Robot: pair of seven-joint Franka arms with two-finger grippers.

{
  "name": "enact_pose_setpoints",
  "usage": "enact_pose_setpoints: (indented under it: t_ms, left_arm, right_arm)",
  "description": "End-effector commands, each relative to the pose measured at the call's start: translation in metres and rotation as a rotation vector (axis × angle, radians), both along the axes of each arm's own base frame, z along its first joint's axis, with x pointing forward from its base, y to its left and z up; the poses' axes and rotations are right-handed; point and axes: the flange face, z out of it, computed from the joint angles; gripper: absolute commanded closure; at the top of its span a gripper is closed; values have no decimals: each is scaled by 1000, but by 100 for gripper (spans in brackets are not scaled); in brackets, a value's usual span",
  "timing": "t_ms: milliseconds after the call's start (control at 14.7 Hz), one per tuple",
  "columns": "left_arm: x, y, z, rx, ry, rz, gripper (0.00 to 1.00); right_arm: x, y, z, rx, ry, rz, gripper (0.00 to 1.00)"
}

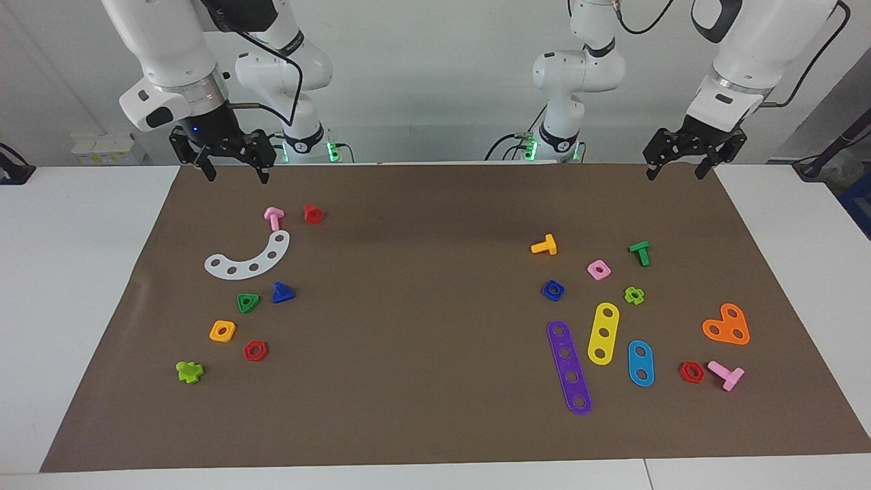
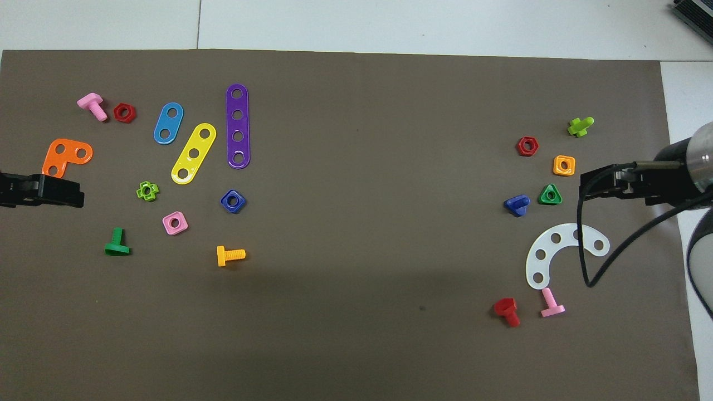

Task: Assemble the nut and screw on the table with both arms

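Overhead view, cut off: the left gripper point(image 2: 78, 192) enters at the picture's edge with only its black fingers showing; the right gripper point(image 2: 585, 186) and a stretch of its arm show, with a black cable point(image 2: 582, 250) looping over the white curved strip point(image 2: 557, 250).
Facing view, cut off: both arms run out of the top of the picture; both grippers are whole.
Hard to make out: the screw's stub shaft, which shows only as a short point in the overhead view.
Left gripper point(image 1: 675, 171): raised high over the mat, about midway between its front and back edges, at the left arm's end; fingers spread wide, holding nothing.
Right gripper point(image 1: 237, 173): raised high over the mat, about midway between its front and back edges, at the right arm's end; fingers spread wide, holding nothing.
Nut point(image 1: 553, 290) point(image 2: 233, 201): flat on the mat point(image 1: 422, 272) point(image 2: 367, 223) at the left arm's end, near the purple strip point(image 1: 570, 367) and the pink square nut point(image 1: 599, 269); well apart from the left gripper, nearer the table's middle.
Screw point(image 1: 282, 293) point(image 2: 517, 204): on the mat at the right arm's end, just beside the green triangular nut point(image 1: 248, 302) point(image 2: 550, 195), farther from the robots than the white curved strip point(image 1: 250, 258); well apart from the right gripper.
Nut and screw: well apart from each other, at the table's two ends.
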Motion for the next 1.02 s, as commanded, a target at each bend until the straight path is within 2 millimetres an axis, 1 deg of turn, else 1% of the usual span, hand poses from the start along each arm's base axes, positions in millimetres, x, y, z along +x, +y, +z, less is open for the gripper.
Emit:
enact_pose_setpoints:
  t_ms: [0,341,477,545,750,886,955]
  left_arm:
    - [-4,0,-1,-17,-9,-2,0]
    - [-4,-6,-2,-18,-13,-7,0]
    - [-3,-8,-13,-30,-20,-2,0]
    - [-2,-11,-25,-51,-29,2,0]
    - [-2,-36,-53,-60,-27,-37,0]
    - [0,-62,-78,-63,-53,-81,0]
    - [1,-74,-95,-63,-62,-100,1]
  right_arm:
    - [-7,0,1,10,-16,11,0]
    - [-6,-3,1,21,-17,12,0]
    - [-6,-4,2,22,-18,9,0]
    - [-6,-4,1,22,-17,8,0]
    - [-4,-4,-1,23,-27,11,1]
    - [-2,-5,-6,23,-34,7,1]
    - [0,-7,-9,24,-34,4,1]
